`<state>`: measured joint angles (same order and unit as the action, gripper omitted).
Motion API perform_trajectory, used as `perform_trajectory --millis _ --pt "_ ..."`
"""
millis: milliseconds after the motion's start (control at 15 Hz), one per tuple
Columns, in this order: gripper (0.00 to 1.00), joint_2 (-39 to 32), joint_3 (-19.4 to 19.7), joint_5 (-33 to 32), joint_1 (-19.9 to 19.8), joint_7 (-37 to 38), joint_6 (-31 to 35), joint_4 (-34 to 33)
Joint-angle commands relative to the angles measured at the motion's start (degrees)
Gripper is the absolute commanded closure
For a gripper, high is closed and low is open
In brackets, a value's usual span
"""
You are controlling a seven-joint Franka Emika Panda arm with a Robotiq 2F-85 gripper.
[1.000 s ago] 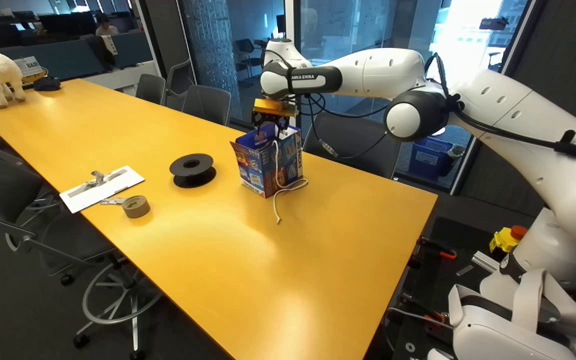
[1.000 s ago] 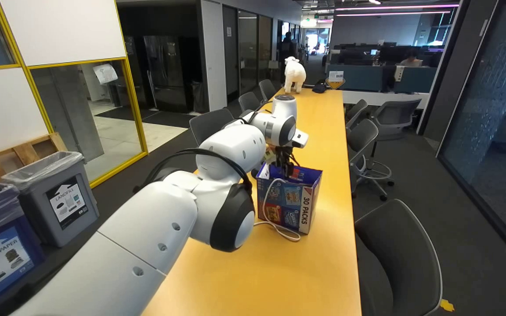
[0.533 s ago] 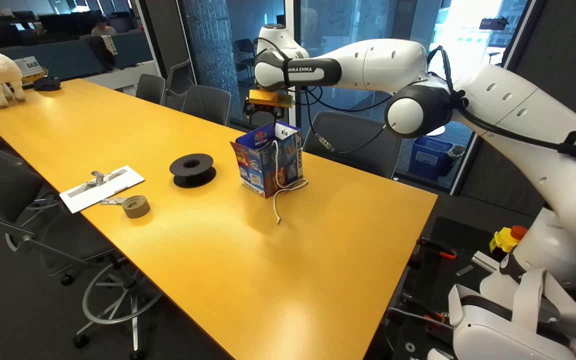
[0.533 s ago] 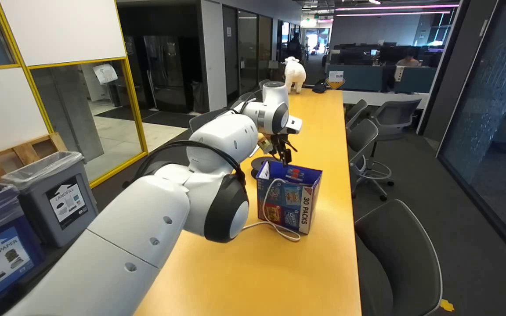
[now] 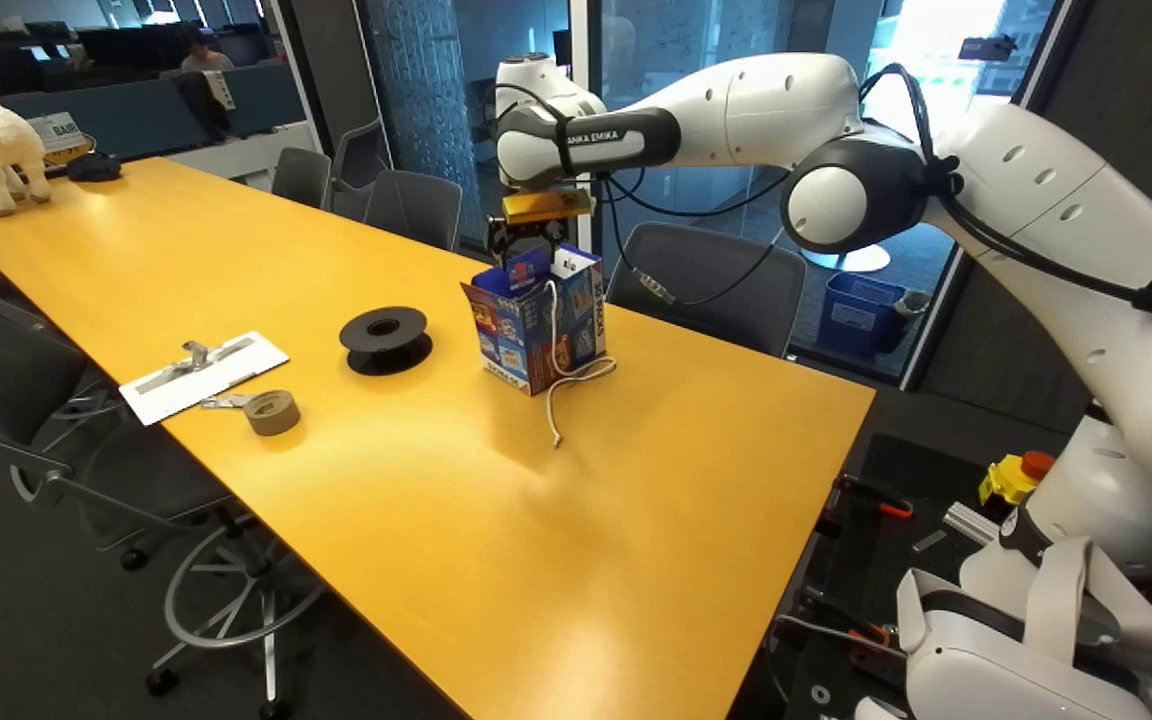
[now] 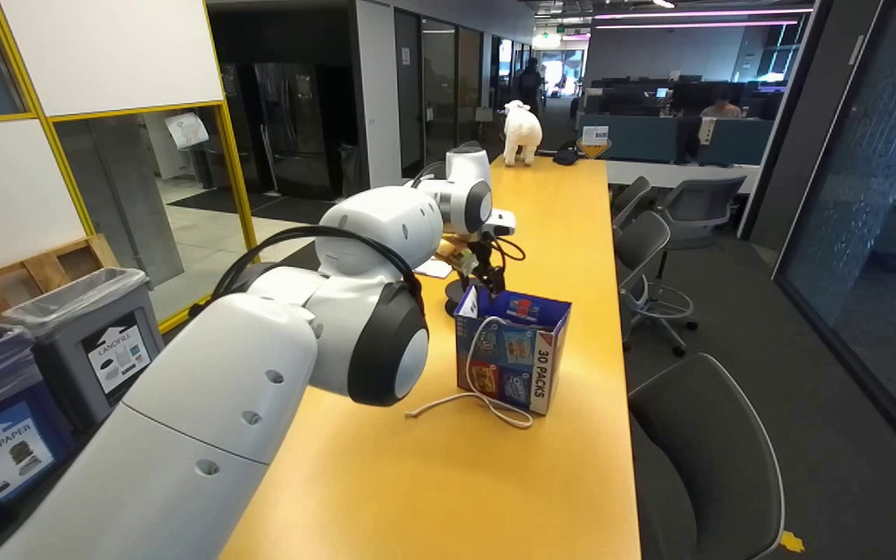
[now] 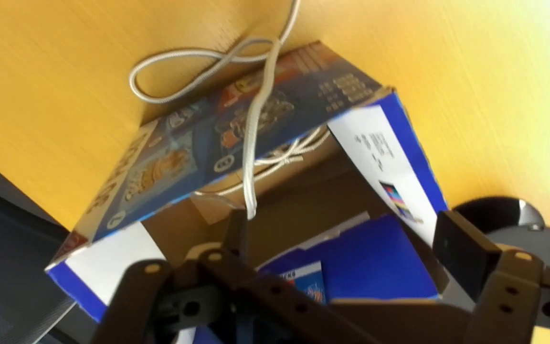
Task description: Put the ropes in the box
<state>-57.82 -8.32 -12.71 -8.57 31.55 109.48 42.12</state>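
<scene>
Your gripper (image 7: 344, 234) stands wide, its fingers (image 7: 466, 253) well apart, and through the gap the wrist view shows the mouth of the box (image 7: 184, 143) and its blue flap (image 7: 375, 258). The box stands upright on the table (image 5: 436, 480), directly below the hand in both exterior views. You cannot tell from here whether the fingertips dip below the rim.

The rope (image 7: 256, 107) lies on the side of your hand toward the arm's base (image 5: 1101, 500). It is draped over the box wall on that side and crosses the rim just beside one of your fingers; whether the two touch is unclear. Under the hand, inside the box, pale strands (image 7: 306, 147) lie against that same wall, though you cannot tell if they belong to the same cord. Outside, the rope hangs down the printed wall, lower than your hand, and makes a loop on the table, its loose end pointing away from the box.

Near the hand, past the finger opposite the rope, you have the black spool (image 5: 406, 325). Farther from the hand lie the roll of tape (image 5: 271, 412) and the white clipboard (image 5: 198, 385).
</scene>
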Motion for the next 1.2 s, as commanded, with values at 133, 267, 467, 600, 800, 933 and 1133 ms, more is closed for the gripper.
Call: perform_trajectory --millis 133,267,467,600,800,933,1133 --pt "0.0 11.6 -2.7 0.9 -4.0 -10.5 -4.2 18.7" --pt "0.0 14.7 -2.6 0.4 -5.4 -12.3 -3.1 23.9" --pt "0.0 19.8 3.8 5.1 -3.9 -15.7 -1.0 31.4" --pt "0.0 22.5 6.6 6.6 -3.9 -16.0 3.1 36.5" --pt "0.0 25.5 10.1 11.3 -4.9 -16.1 11.8 44.7" --pt "0.0 26.6 11.8 14.7 -5.1 -15.8 16.3 50.4" --pt "0.0 25.4 13.2 19.0 -5.0 -16.2 18.9 55.4"
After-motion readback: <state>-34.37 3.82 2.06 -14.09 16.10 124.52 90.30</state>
